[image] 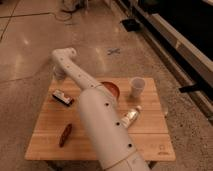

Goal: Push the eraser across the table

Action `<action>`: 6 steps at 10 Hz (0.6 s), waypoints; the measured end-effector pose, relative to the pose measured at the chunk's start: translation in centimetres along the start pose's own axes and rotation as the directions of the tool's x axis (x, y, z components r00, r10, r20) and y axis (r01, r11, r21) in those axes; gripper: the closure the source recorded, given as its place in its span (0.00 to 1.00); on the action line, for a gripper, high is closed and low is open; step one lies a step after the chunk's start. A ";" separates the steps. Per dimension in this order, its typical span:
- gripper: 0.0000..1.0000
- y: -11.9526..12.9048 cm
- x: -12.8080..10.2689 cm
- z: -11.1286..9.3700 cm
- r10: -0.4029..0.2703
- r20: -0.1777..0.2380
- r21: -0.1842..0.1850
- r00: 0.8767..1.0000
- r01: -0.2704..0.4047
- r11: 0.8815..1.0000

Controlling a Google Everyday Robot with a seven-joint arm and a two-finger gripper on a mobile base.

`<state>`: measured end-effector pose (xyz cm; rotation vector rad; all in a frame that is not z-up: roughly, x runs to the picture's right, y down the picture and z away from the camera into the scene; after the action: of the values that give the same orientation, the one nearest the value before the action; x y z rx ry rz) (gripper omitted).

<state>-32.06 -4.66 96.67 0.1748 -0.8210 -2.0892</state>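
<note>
The eraser (pixel 62 96), a small oblong block with a white-and-red top and a black base, lies near the far left corner of the light wooden table (pixel 150 135). My white arm rises from the bottom of the camera view, bends above the table's far left edge and turns downward. Its gripper (pixel 59 80) hangs shut just behind and above the eraser, a small gap away, and holds nothing.
A reddish-brown elongated object (pixel 65 135) lies at the front left. A brown bowl (pixel 111 88) stands at the far centre and a white cup (pixel 136 87) at the far right, and a plastic bottle (pixel 131 116) lies right of centre. Polished floor with a blue cross mark (pixel 113 51) surrounds the table.
</note>
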 end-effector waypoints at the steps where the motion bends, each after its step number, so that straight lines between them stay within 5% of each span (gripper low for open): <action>1: 1.00 0.2 0.1 0.6 -0.010 -0.003 0.000 1.000 0.010 1.000; 6: 1.00 0.3 0.5 3.1 -0.021 -0.028 0.044 0.999 0.022 0.999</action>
<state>-33.40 -3.63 99.35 0.2372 -0.8531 -2.0849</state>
